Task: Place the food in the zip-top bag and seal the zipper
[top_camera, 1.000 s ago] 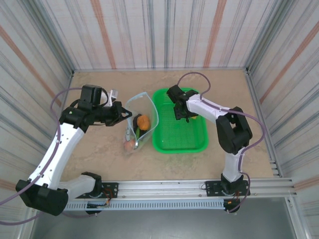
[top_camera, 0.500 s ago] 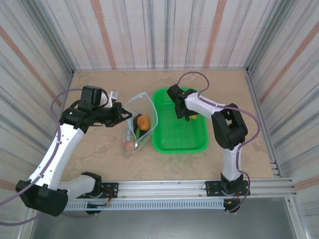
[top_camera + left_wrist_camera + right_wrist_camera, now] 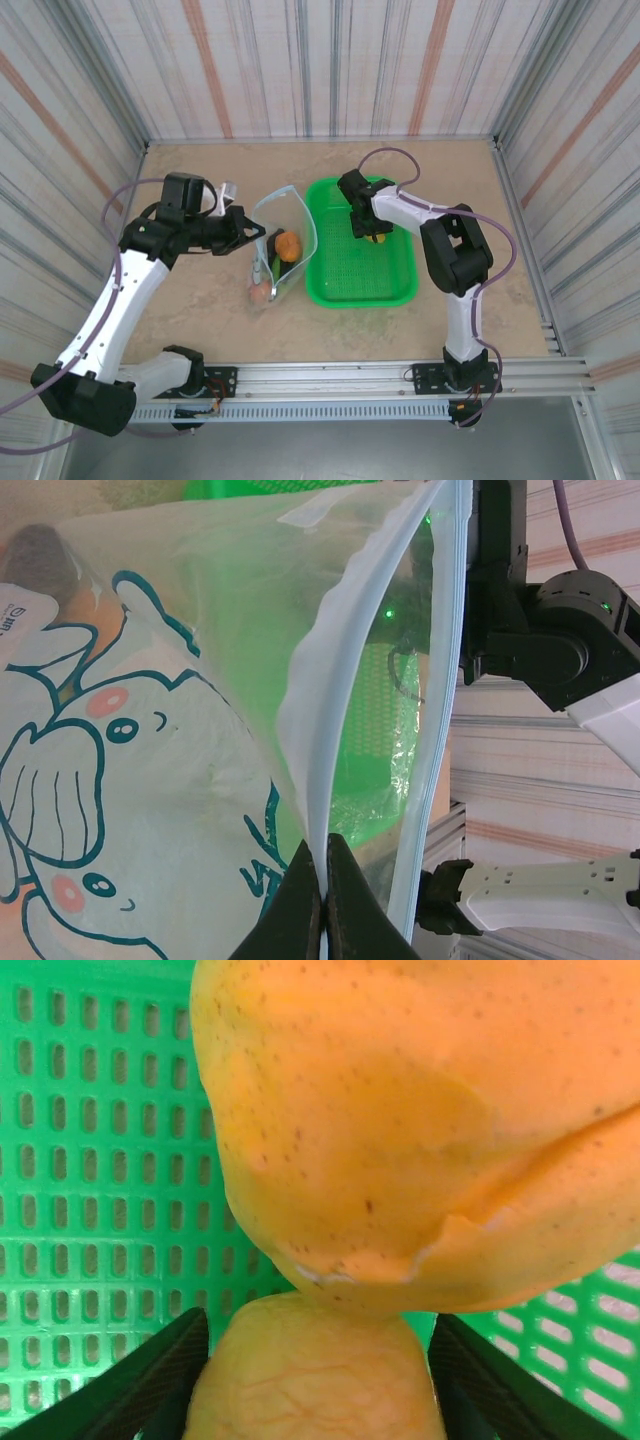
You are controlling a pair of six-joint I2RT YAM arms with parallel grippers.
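While the left claw point(image 3: 323, 900) stays shut on the zipper point(image 3: 318, 730), I log the zip-top bag point(image 3: 283, 215) held open on the table point(image 3: 200, 300), with food inside, an orange fruit point(image 3: 288, 245) among it. Beyond, in the green basket point(image 3: 400, 290), the right claw point(image 3: 362, 228) has moved down a little this past second. Its fingers straddle a yellow fruit point(image 3: 315, 1380) under a larger orange piece point(image 3: 420, 1110); I cannot tell if it grips. My reading: next pickup beginning. Room: basket rim just beside bag mouth, walls well apart.
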